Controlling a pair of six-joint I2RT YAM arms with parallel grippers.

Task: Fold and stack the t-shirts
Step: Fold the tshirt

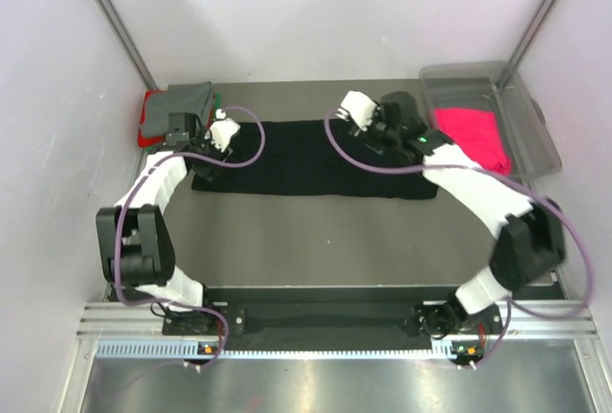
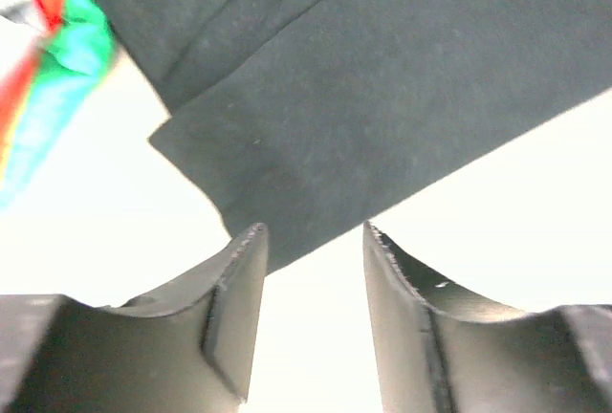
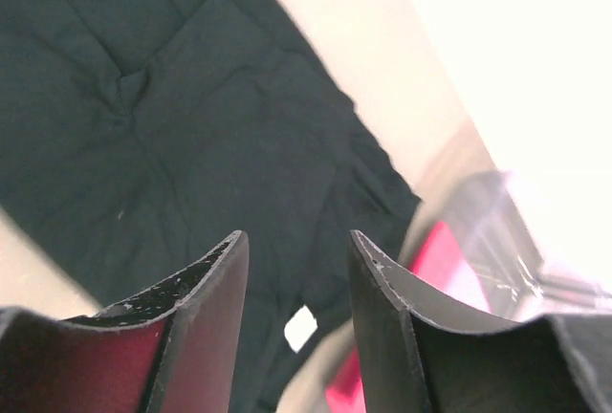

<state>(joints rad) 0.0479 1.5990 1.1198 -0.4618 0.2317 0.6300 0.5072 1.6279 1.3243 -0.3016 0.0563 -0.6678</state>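
Between folded stack (image 1: pixel 178 107) and bin (image 1: pixel 533 128) lies the black tee (image 1: pixel 306 160).

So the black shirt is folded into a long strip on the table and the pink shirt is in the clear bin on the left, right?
Not quite: the clear bin holding the pink shirt sits on the right, as the top external view shows. The black shirt is indeed folded into a long strip.
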